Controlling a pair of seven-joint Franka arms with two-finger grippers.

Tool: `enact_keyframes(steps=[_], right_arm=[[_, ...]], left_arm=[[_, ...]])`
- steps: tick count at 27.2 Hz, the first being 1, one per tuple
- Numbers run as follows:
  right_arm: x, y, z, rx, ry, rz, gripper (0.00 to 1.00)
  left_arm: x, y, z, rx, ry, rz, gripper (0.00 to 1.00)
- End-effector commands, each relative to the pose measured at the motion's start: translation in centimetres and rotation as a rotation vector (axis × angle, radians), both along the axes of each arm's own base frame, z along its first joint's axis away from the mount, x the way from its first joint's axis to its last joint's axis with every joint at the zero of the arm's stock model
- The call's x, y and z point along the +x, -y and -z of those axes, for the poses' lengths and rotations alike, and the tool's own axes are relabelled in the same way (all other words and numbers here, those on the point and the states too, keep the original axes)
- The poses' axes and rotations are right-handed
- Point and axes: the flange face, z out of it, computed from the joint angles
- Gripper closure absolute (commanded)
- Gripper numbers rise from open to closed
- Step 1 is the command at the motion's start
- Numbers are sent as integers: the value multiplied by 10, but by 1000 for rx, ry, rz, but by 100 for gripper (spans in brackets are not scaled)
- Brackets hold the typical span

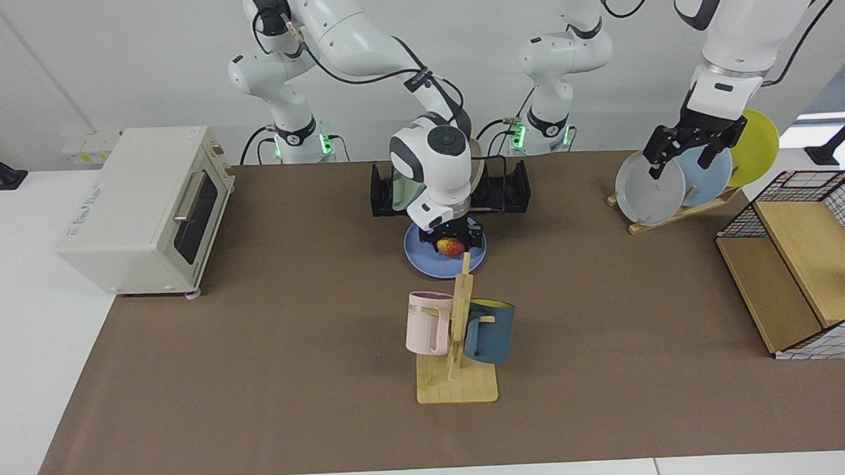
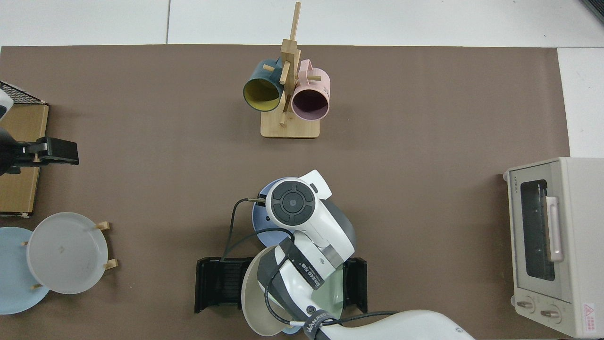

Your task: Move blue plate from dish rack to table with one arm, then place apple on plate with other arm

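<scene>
Basically the right gripper, reaching out from the base at the facing view's left, sits low over the blue plate, its fingers closed around the apple. The plate lies flat on the table, just in front of the dish rack, so step one looks done. The apple is directly under the gripper and over the plate's middle; release should go straight down. Whether the apple touches the plate yet is unclear. From the top the arm's wrist covers the gripper, the apple and most of the plate. Farther right in the facing view, the left gripper waits high by the wooden plate stand, well apart, fingers spread and empty.
</scene>
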Motion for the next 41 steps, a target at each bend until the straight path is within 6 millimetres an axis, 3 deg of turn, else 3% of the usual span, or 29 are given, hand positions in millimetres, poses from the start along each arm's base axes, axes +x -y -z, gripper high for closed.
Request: enact_keyframes(steps=[1,7,10,15,19,22,35,41], right_arm=[[5,5,-8,-53,19,-42,0],[5,10,-35,-83,21,-107,0],[11,12,-64,-81,27,-106,0],[27,44,-114,-91,0,-125,0],[44,85,-159,-50,51,-116,0],[59,120,-175,-43,65,-125,0],[115,304,-197,-76,87,-207,0],[109,348,-224,-38,90,-125,0]], left_arm=[[-8,-1,0,-5,-12,11,0],[-8,3,-1,-5,-7,18,0],[-6,5,-1,-5,2,24,0],[-6,9,0,-9,-3,32,0],[-8,13,0,-45,-14,31,0],[-8,14,0,-53,-11,31,0],[-12,18,-1,-52,-28,38,0],[-11,18,-1,-52,-18,40,0]])
